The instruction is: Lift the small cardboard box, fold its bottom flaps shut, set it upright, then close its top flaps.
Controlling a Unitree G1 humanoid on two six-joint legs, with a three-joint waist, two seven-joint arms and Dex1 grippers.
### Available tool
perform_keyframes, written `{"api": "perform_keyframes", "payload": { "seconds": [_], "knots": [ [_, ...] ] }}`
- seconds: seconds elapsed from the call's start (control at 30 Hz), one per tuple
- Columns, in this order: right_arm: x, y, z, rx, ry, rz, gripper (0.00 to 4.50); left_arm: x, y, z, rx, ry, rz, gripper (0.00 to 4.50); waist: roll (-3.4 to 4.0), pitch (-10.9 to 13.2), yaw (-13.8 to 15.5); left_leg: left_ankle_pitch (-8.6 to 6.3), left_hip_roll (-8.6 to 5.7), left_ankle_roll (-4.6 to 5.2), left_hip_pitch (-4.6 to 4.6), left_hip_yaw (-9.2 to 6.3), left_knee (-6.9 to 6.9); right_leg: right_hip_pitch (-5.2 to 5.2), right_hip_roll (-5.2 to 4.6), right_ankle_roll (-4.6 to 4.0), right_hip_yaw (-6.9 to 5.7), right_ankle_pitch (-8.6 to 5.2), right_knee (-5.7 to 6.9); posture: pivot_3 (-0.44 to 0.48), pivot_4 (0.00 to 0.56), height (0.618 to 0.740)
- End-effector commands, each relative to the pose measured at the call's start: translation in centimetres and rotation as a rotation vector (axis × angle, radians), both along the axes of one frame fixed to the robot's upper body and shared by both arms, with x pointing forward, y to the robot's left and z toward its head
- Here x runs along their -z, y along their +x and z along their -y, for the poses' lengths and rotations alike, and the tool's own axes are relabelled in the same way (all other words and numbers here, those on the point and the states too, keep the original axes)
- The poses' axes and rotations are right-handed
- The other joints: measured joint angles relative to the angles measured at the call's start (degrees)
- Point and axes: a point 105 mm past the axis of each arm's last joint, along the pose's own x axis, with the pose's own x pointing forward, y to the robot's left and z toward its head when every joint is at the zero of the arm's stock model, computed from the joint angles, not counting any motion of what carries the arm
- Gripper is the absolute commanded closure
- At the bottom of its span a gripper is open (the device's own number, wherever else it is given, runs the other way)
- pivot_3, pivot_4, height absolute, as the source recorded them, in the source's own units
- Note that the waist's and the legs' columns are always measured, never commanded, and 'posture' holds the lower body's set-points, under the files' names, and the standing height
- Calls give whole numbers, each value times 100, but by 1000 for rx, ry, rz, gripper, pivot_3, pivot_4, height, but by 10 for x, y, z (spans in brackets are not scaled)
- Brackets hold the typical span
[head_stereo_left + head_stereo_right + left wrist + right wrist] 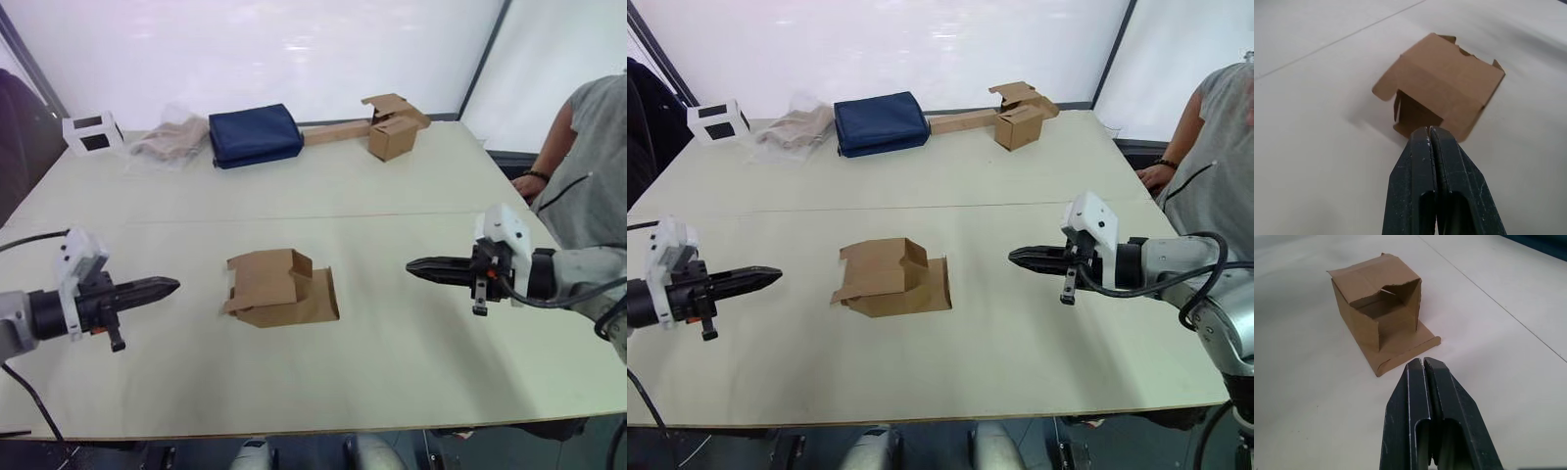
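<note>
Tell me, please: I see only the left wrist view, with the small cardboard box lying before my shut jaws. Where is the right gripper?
Observer: The right gripper hovers on the opposite side of the small cardboard box, apart from it, jaws shut.
Operator: Is the box end facing it open?
Observer: Yes. In the right wrist view that end gapes, with one flap lying flat on the table.
Operator: Is anything else near?
Observer: A person stands at the table's right edge; a second cardboard box joined to a long strip sits at the far side.
</note>
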Motion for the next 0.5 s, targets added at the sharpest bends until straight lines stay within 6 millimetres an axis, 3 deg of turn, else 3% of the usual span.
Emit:
{"api": "perform_keyframes", "payload": {
  "seconds": [0.03, 0.5],
  "knots": [
    [-6, 4, 1, -24, 5, 20, 4500, -14, -7, 5, 5, 5, 62, 4457, 0, 0, 14, 0, 0, 0, 0, 0, 1, 1, -1, 0, 0, 0, 0, 0, 150, 740],
    [-8, 9, 5, -18, -17, 18, 4500, -15, -8, 14, -1, -30, 88, 4457, 0, 0, 10, 0, -2, 0, 0, 1, 2, 3, -3, 0, 0, 0, -2, 0, 150, 740]
  ]
}}
